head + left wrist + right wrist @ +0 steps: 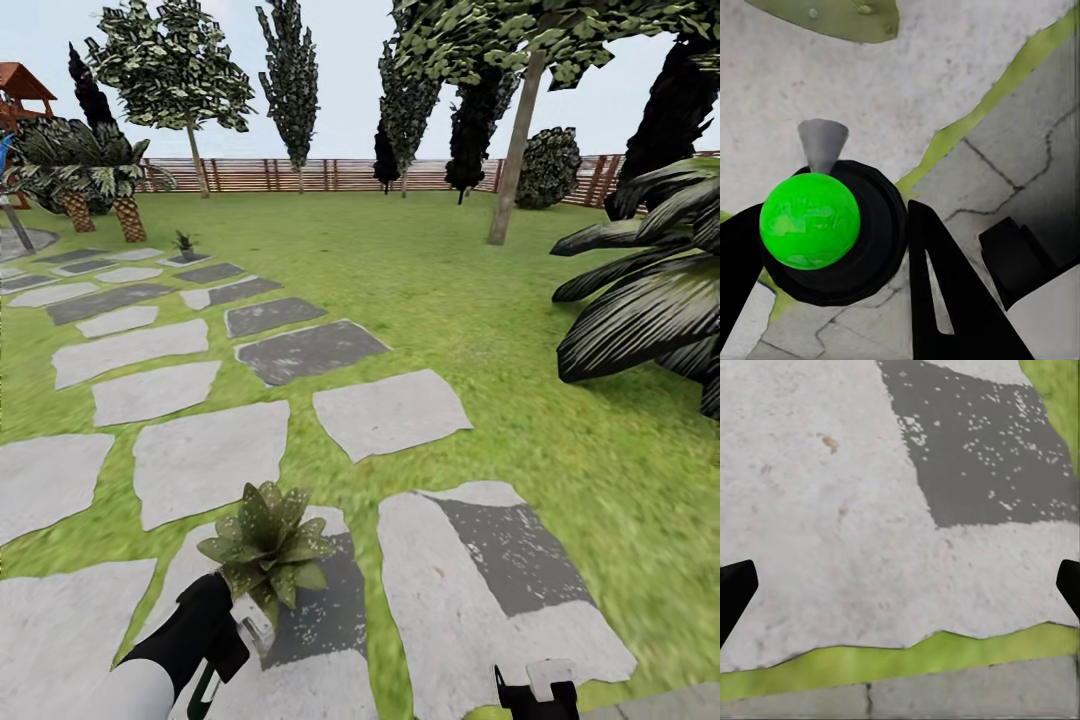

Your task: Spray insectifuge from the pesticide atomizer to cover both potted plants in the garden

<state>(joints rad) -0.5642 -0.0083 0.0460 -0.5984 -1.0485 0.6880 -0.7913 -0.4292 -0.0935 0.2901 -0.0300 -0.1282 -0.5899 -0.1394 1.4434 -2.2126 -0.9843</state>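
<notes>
Your left claw (832,247) is clamped on the pesticide atomizer (825,225), its black fingers (945,285) pressed against either side of the dark round body. In the left wrist view the bottle shows a bright green ball on top and a whitish cone nozzle pointing toward 12 o'clock, over a grey stepping stone (945,67). In the head view the left claw (225,625) sits at 7 o'clock, just below the near potted plant (268,545), whose broad green leaves are dotted with white specks of insectifuge (262,520). The second potted plant (185,243) stands well apart at 11 o'clock, beside the far stones. Your right claw (900,585) is spread wide and holds nothing, hovering over a stone at the lawn's (480,290) edge.
</notes>
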